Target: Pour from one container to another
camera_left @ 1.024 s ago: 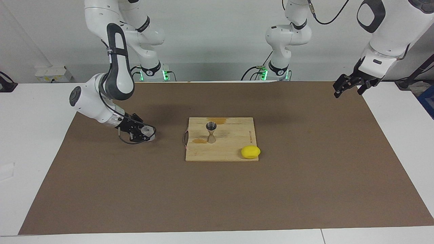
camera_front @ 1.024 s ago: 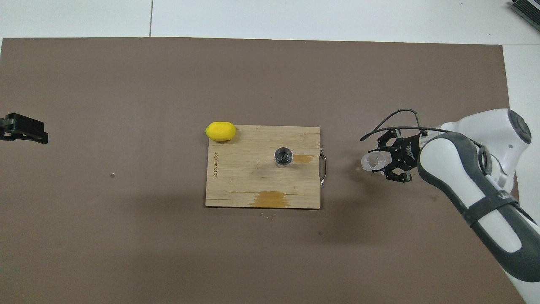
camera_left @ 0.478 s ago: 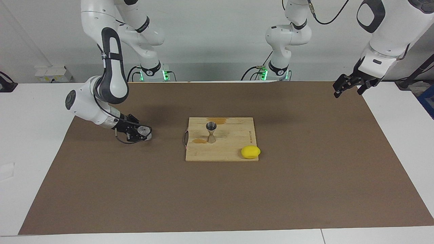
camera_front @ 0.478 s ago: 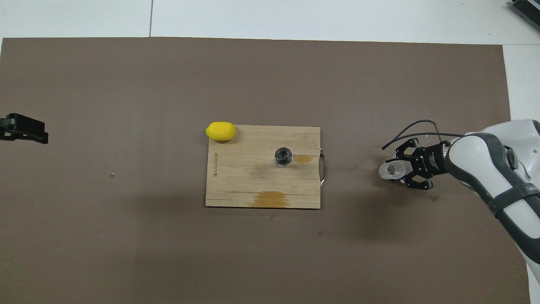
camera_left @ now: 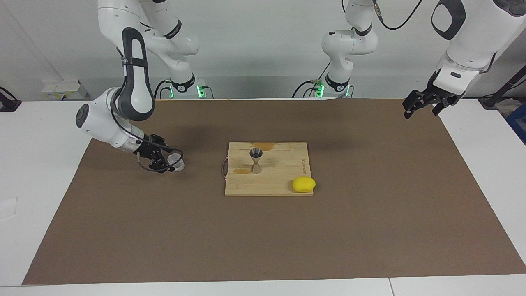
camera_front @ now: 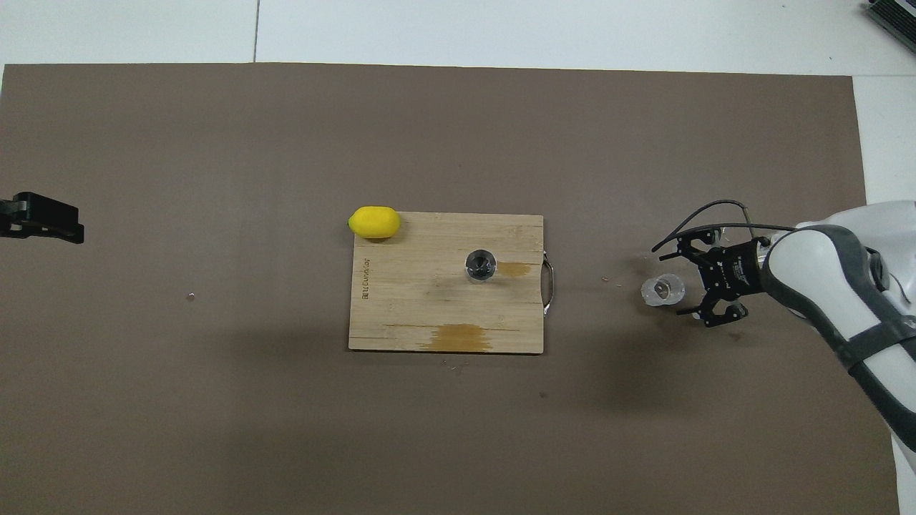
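Observation:
The clear cup [camera_left: 176, 161] stands on the brown mat toward the right arm's end of the table, beside the wooden board; it also shows in the overhead view [camera_front: 662, 290]. My right gripper [camera_left: 167, 163] is low at the cup, open, its fingers spread on either side of it and apart from it [camera_front: 685, 285]. The metal jigger [camera_left: 256, 160] stands upright on the board [camera_left: 283, 174], also seen from above [camera_front: 480, 265]. My left gripper [camera_left: 415, 107] waits raised over the mat's edge at the left arm's end [camera_front: 43, 218].
A yellow lemon [camera_left: 303, 184] lies at the board's corner farther from the robots, toward the left arm's end [camera_front: 374, 222]. The board [camera_front: 415, 300] has a metal handle and two darker stains. The brown mat [camera_left: 370, 213] covers most of the table.
My right gripper carried the cup away from the board, set it down on the mat and opened around it. The left arm has barely moved.

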`<act>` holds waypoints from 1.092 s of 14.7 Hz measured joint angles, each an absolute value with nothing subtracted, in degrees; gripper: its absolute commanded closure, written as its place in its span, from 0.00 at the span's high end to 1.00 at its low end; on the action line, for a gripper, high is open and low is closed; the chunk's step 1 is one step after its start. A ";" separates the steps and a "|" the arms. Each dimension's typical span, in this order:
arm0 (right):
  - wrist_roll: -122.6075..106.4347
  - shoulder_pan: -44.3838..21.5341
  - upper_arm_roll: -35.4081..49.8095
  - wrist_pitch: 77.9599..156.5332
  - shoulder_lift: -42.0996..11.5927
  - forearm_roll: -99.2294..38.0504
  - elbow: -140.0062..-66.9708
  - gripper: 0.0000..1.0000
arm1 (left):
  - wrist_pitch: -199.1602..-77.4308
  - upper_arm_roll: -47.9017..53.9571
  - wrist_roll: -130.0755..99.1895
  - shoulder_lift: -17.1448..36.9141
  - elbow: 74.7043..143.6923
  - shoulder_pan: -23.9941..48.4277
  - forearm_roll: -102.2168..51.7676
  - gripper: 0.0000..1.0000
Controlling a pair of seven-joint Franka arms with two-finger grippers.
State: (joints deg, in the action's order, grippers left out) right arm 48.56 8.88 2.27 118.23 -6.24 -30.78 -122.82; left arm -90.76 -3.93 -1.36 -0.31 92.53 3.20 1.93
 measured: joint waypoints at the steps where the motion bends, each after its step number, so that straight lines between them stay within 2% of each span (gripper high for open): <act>1: 48.48 8.87 2.30 118.02 -4.60 -28.43 -122.80 0.99 | -90.76 -3.92 -1.36 -0.31 92.53 3.19 1.93 1.00; 5: 45.74 7.03 2.72 117.24 0.66 -18.26 -122.76 0.99 | -90.76 -3.89 -1.36 -0.31 92.53 3.19 1.93 1.00; 9: 36.74 1.48 3.13 116.28 2.08 -10.39 -121.93 0.99 | -90.76 -3.89 -1.36 -0.31 92.53 3.19 1.93 1.00; 12: 28.50 -0.84 3.25 111.56 2.29 -6.78 -116.87 0.99 | -90.76 -3.89 -1.36 -0.31 92.53 3.19 1.93 1.00; 16: 19.60 -1.14 3.15 104.64 2.14 -1.63 -105.31 1.00 | -90.76 -3.88 -1.36 -0.31 92.53 3.19 1.93 1.00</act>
